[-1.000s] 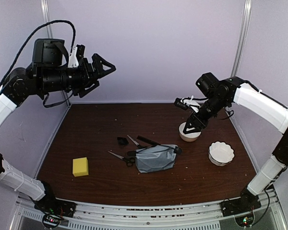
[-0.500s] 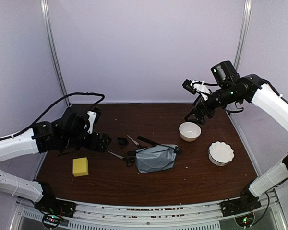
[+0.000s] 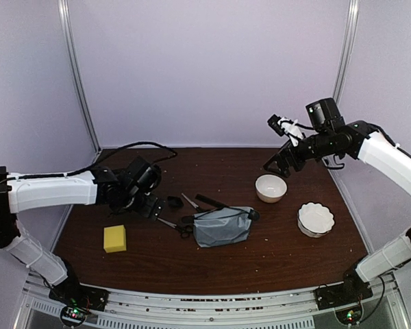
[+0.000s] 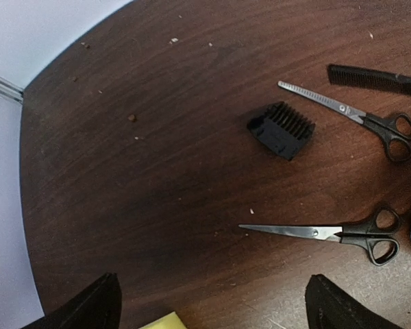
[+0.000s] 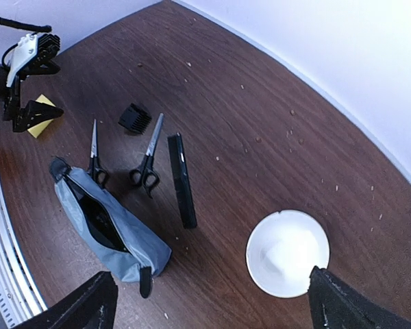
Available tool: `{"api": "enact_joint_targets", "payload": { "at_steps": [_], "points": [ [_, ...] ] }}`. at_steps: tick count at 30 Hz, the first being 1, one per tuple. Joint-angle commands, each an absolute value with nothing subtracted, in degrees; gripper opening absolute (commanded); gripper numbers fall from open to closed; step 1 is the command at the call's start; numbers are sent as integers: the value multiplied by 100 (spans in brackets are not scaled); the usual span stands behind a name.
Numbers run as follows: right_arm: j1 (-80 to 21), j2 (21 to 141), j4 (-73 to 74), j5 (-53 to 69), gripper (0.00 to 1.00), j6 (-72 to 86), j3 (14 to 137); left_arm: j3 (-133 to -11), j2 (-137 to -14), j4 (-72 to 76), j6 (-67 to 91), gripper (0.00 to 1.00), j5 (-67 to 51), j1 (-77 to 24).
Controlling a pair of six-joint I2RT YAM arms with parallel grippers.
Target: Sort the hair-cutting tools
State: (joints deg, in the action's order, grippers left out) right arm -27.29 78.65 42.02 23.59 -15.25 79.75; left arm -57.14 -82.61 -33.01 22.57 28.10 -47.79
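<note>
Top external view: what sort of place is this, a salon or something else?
Probably a robot test cell, not a salon: pale walls and metal posts box in a wooden table, the left arm and right arm bolted at its near edge, scissors and a pouch laid out.

Scissors point(image 4: 332, 234), comb point(image 4: 370, 77), attachment point(image 4: 281, 129), flat

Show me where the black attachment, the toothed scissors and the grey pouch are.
black attachment point(image 4: 281, 130), left wrist view, on its ribbed top.
toothed scissors point(image 4: 342, 108), left wrist view, blade near the pivot.
grey pouch point(image 5: 133, 238), right wrist view, on its fabric side.
</note>
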Motion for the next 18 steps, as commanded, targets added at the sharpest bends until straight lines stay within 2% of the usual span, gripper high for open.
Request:
{"api": "enact_joint_targets", "payload": {
  "at_steps": [1, 4, 8, 11, 18],
  "points": [
    [-2304, 7635, 3550, 2967, 100, -1331, 7030, -5951, -8655, -3083, 1939, 92, 2051, -4729],
    [-2173, 7496, 3261, 3441, 95, -1509, 6498, -6245, -9066, -3067, 1941, 78, 1463, -4729],
    [-2162, 7231, 3176, 3370, 91, -1888, 6250, -6583, -9660, -3009, 1929, 58, 583, -4729],
    [-2162, 7168, 3233, 3502, 91, -1970, 6249, -6782, -10108, -2956, 2050, 53, 175, -4730],
    [-2162, 7163, 3211, 3596, 89, -2054, 6129, -6944, -10444, -2958, 2596, 50, 4, -4736]
  ]
}}
